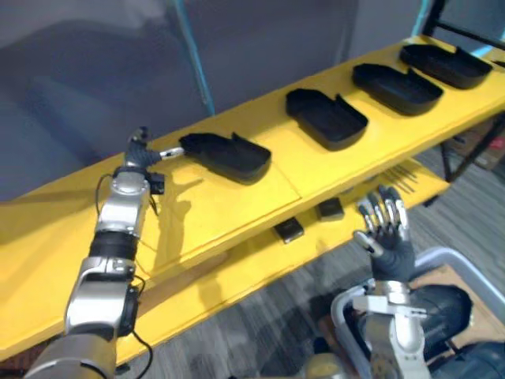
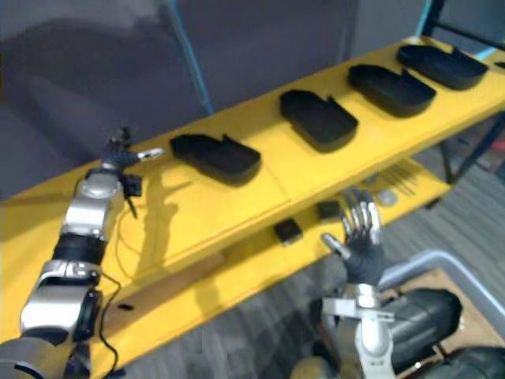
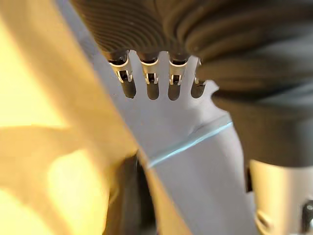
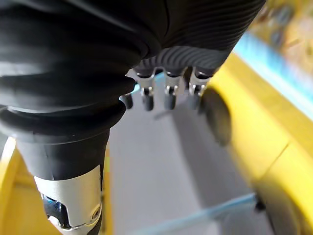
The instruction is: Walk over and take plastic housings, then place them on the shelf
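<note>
Several black plastic housings lie in a row on the yellow top shelf (image 1: pixel 237 205): the leftmost (image 1: pixel 225 154), then one (image 1: pixel 326 117), one (image 1: pixel 396 87) and the farthest (image 1: pixel 446 65). My left hand (image 1: pixel 142 155) hovers over the shelf just left of the leftmost housing. It is open, with one finger reaching toward the housing's end, and it holds nothing. In the left wrist view its fingers (image 3: pixel 151 85) are straight over the shelf edge. My right hand (image 1: pixel 387 233) is raised in front of the lower shelf, open and empty, with its fingers (image 4: pixel 168 95) spread.
A lower yellow shelf (image 1: pixel 260 253) carries two small dark blocks (image 1: pixel 289 230) (image 1: pixel 330 208) and some thin metal parts (image 1: pixel 402 175). A grey wall and a teal post (image 1: pixel 193 55) stand behind the shelf. Grey floor lies below.
</note>
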Tool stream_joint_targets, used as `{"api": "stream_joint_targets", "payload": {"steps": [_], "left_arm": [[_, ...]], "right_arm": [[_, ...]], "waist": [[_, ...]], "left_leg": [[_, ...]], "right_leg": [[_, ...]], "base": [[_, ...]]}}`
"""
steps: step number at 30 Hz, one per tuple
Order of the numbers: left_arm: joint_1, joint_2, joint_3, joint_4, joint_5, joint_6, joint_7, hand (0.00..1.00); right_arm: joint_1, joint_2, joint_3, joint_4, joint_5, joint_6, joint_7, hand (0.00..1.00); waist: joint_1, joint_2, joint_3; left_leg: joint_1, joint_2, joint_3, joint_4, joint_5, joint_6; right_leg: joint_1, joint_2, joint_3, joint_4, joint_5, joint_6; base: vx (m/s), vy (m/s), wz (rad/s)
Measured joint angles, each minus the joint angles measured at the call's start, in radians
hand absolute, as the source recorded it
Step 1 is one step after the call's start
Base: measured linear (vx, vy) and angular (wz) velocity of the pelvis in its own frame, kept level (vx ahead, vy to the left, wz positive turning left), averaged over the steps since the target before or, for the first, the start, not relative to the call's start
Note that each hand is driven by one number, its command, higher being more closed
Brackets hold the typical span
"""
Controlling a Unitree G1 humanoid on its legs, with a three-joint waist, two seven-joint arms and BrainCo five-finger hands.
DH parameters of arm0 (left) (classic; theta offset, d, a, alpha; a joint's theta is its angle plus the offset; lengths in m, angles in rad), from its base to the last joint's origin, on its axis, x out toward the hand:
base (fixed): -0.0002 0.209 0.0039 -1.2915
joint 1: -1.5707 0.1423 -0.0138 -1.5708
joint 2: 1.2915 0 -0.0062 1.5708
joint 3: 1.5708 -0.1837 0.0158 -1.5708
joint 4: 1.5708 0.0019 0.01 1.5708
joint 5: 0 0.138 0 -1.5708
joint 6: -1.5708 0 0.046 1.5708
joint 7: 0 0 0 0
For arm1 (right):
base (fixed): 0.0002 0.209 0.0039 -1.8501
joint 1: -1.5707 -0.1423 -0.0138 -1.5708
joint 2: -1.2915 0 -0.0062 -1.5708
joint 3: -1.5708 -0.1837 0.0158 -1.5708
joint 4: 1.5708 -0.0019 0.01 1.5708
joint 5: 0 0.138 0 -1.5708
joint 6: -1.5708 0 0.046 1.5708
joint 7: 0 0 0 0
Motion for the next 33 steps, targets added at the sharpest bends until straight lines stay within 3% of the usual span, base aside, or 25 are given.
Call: {"api": "stream_joint_targets", "payload": {"steps": [4, 8, 10, 12, 13, 14, 15, 20, 22, 24, 29, 33], "left_arm": [[0.027, 0.093, -0.002, -0.197, -0.083, -0.113, 0.032, 0.00], [0.269, 0.113, 0.125, -0.558, -0.125, -0.224, 0.091, 0.00], [0.448, 0.072, 0.235, -0.695, -0.126, -0.265, 0.138, 0.00], [0.631, -0.022, 0.343, -0.775, -0.121, -0.313, 0.191, 0.00], [0.774, -0.097, 0.423, -0.810, -0.113, -0.341, 0.245, 0.00], [0.819, -0.130, 0.455, -0.816, -0.107, -0.356, 0.271, 0.00], [0.897, -0.191, 0.519, -0.824, -0.102, -0.376, 0.325, 0.00], [1.077, -0.405, 0.639, -0.767, -0.106, -0.401, 0.481, 0.00], [1.126, -0.465, 0.636, -0.671, -0.106, -0.399, 0.515, 0.00], [1.186, -0.541, 0.630, -0.542, -0.098, -0.418, 0.537, 0.00], [1.200, -0.542, 0.580, -0.174, -0.109, -0.516, 0.497, 0.00], [1.143, -0.508, 0.470, 0.025, -0.118, -0.551, 0.433, 0.00]], "right_arm": [[-0.035, -0.015, -0.010, 0.003, 0.000, -0.034, -0.008, 0.00], [-0.070, -0.022, -0.017, 0.003, -0.029, -0.055, -0.035, 0.00], [-0.082, -0.024, -0.045, 0.003, -0.062, -0.057, -0.056, 0.00], [-0.088, -0.026, -0.100, 0.005, -0.079, -0.058, -0.072, 0.00], [-0.099, -0.028, -0.142, 0.023, -0.084, -0.059, -0.072, 0.00], [-0.105, -0.028, -0.158, 0.036, -0.094, -0.061, -0.072, 0.00], [-0.129, -0.031, -0.186, 0.068, -0.115, -0.061, -0.072, 0.00], [-0.269, -0.037, -0.231, 0.226, -0.190, -0.040, -0.118, 0.00], [-0.314, -0.046, -0.240, 0.276, -0.207, -0.007, -0.148, 0.00], [-0.376, -0.078, -0.278, 0.375, -0.195, 0.054, -0.178, 0.00], [-0.564, -0.206, -0.309, 0.698, -0.137, 0.165, -0.191, 0.00], [-0.713, -0.269, -0.284, 0.950, -0.135, 0.214, -0.230, 0.00]], "waist": [[0.031, -0.012, -0.043], [0.078, -0.016, -0.082], [0.102, -0.023, -0.099], [0.138, -0.034, -0.112], [0.157, -0.051, -0.132], [0.164, -0.061, -0.141], [0.190, -0.076, -0.151], [0.245, -0.119, -0.166], [0.249, -0.121, -0.165], [0.272, -0.129, -0.165], [0.279, -0.139, -0.148], [0.284, -0.146, -0.118]], "left_leg": [[-0.007, -0.003, -0.031, -0.010, 0.010, 0.002], [0.004, -0.007, -0.070, -0.013, 0.010, 0.003], [-0.001, -0.012, -0.087, -0.013, 0.010, 0.004], [0.000, -0.016, -0.108, -0.013, 0.010, 0.004], [-0.012, -0.019, -0.136, -0.019, 0.011, 0.004], [-0.016, -0.022, -0.144, -0.020, 0.012, 0.004], [-0.016, -0.025, -0.154, -0.034, 0.025, 0.004], [-0.036, -0.045, -0.227, -0.066, 0.063, 0.007], [-0.049, -0.057, -0.253, -0.067, 0.068, 0.012], [-0.049, -0.065, -0.260, -0.079, 0.073, 0.019], [-0.069, -0.071, -0.289, -0.081, 0.085, 0.016], [-0.084, -0.072, -0.299, -0.081, 0.086, 0.016]], "right_leg": [[0.011, -0.006, -0.036, 0.000, 0.000, 0.000], [0.062, -0.018, -0.097, -0.015, -0.002, 0.000], [0.075, -0.025, -0.127, -0.025, -0.007, 0.002], [0.096, -0.027, -0.150, -0.036, -0.010, 0.004], [0.105, -0.028, -0.180, -0.042, -0.014, 0.003], [0.105, -0.027, -0.188, -0.043, -0.015, 0.002], [0.105, -0.026, -0.198, -0.045, -0.016, 0.002], [0.111, -0.037, -0.265, -0.045, -0.018, 0.004], [0.119, -0.047, -0.292, -0.044, -0.022, 0.008], [0.117, -0.055, -0.299, -0.042, -0.034, 0.011], [0.112, -0.058, -0.325, -0.039, -0.038, 0.016], [0.099, -0.058, -0.325, -0.034, -0.034, 0.019]], "base": [[0.02, -0.002, 0.29], [0.01, 0.003, 0.29], [0.00, -0.013, 0.26], [-0.01, -0.021, 0.36], [-0.01, -0.016, 0.47], [0.00, -0.017, 0.46], [0.00, -0.016, 0.43], [-0.02, 0.001, 0.40], [-0.03, 0.019, 0.40], [-0.02, 0.008, 0.15], [0.00, -0.005, 0.16], [0.02, -0.008, 0.03]]}}
